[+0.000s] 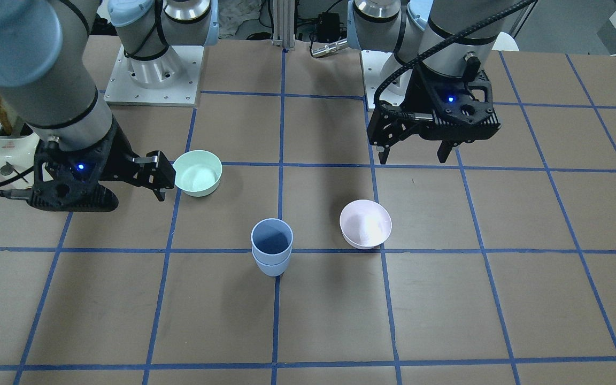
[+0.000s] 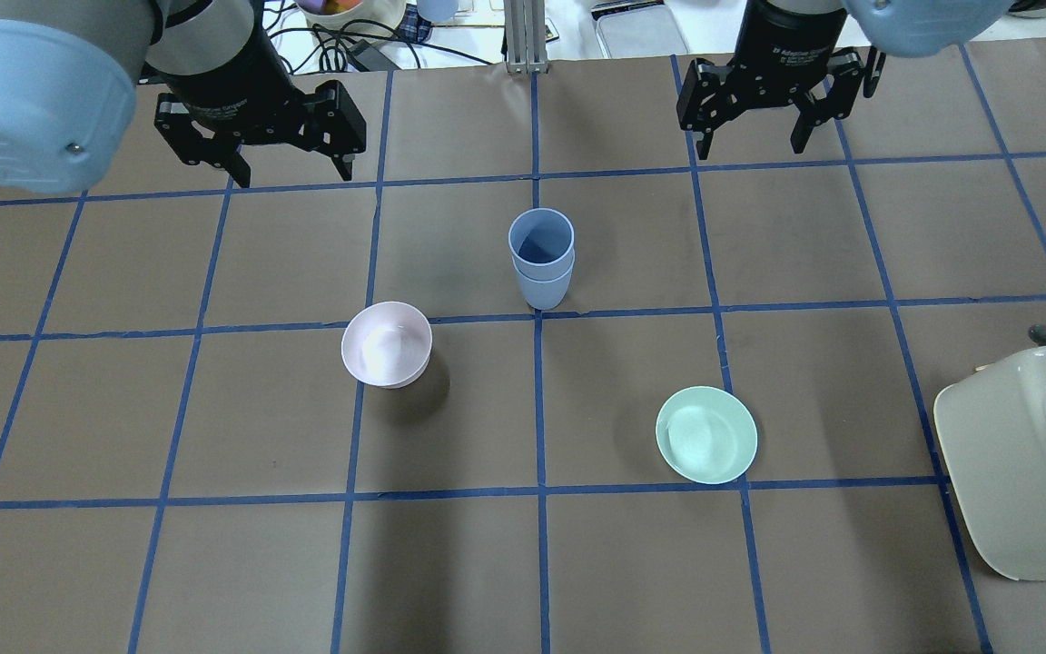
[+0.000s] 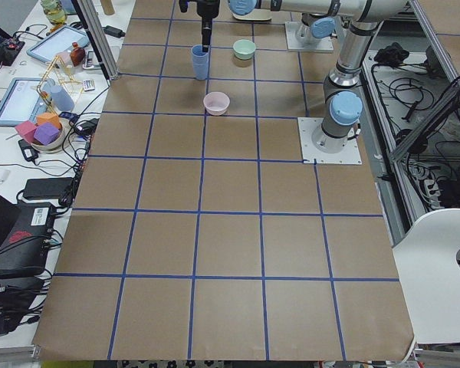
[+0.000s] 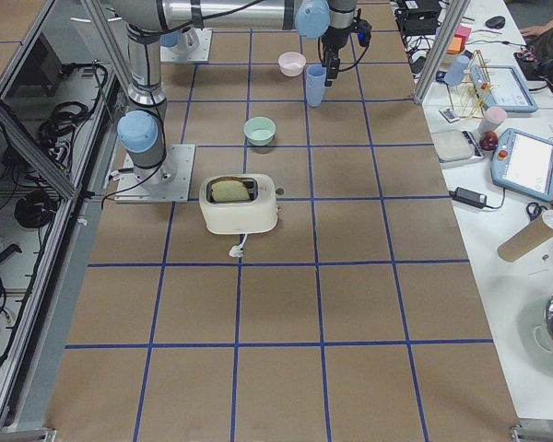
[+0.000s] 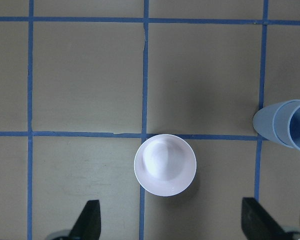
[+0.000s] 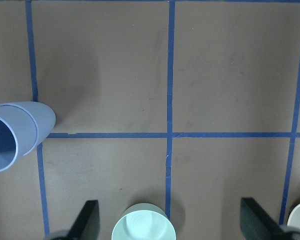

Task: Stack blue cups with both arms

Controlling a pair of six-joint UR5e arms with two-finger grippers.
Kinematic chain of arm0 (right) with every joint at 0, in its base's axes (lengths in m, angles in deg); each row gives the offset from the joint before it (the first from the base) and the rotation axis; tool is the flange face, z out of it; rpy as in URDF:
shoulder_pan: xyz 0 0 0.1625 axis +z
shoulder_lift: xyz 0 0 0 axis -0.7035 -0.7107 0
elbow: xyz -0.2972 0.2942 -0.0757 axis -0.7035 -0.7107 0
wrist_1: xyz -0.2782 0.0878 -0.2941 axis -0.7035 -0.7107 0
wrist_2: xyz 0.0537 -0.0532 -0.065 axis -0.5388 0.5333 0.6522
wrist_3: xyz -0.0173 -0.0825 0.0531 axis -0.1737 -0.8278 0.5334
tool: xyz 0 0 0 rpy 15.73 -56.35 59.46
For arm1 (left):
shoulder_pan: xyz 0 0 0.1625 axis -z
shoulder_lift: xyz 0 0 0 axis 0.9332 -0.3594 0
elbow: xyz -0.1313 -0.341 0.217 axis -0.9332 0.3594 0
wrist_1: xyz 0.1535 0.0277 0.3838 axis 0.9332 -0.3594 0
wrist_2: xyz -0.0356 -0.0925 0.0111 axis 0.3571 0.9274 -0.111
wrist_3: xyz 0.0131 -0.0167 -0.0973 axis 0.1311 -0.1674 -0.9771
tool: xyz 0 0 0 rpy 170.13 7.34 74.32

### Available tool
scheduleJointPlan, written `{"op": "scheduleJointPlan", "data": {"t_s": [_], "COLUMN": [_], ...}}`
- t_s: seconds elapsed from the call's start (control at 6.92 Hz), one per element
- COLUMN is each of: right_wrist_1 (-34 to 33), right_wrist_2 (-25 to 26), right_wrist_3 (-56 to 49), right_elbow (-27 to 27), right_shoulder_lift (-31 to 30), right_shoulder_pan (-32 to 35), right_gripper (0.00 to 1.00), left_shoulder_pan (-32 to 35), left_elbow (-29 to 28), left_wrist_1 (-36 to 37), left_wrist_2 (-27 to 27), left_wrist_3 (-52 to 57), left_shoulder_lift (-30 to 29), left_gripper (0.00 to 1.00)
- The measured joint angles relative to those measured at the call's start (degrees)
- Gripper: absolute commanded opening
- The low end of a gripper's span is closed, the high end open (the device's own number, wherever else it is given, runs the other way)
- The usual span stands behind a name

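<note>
The two blue cups [image 1: 271,251] stand nested one inside the other, upright, on a blue tape line at the table's middle. They also show in the overhead view [image 2: 541,259], at the right edge of the left wrist view [image 5: 287,127] and at the left edge of the right wrist view [image 6: 15,135]. My left gripper [image 2: 291,174] is open and empty, raised above the table, well apart from the stack; it also shows in the front view [image 1: 414,158]. My right gripper [image 2: 753,147] is open and empty, raised, on the stack's other side.
A pale pink bowl [image 2: 387,343] sits on my left of the stack, below the left wrist camera [image 5: 165,165]. A mint-green bowl [image 2: 706,434] sits on my right, near the right gripper in the front view [image 1: 198,172]. A cream toaster [image 2: 1022,463] stands at the right edge.
</note>
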Motion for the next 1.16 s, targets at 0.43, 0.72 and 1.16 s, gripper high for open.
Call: {"op": "scheduleJointPlan", "data": {"t_s": [0.43,0.72,1.16], "right_wrist_1": [-0.20,-0.09,-0.09], "right_wrist_2": [0.29,-0.28,-0.38], "right_wrist_3": [-0.06,-0.09,-0.35], "right_elbow": [0.24,0.26,0.27], "right_shoulder_lift": [-2.82,-3.59,-4.54], "right_shoulder_pan": [-1.12,-1.43,-1.41], "right_gripper": [1.00,1.00,1.00], "left_shoulder_pan": [-0.03,-0.05,-0.08], "left_elbow": [-0.02,-0.02,-0.10], "left_wrist_1": [-0.05,-0.19,-0.34], "left_wrist_2": [-0.02,-0.02,0.00], "left_wrist_3": [0.00,0.00,0.00], "left_shoulder_lift": [-0.03,-0.01,0.00], "left_gripper": [1.00,1.00,1.00]}}
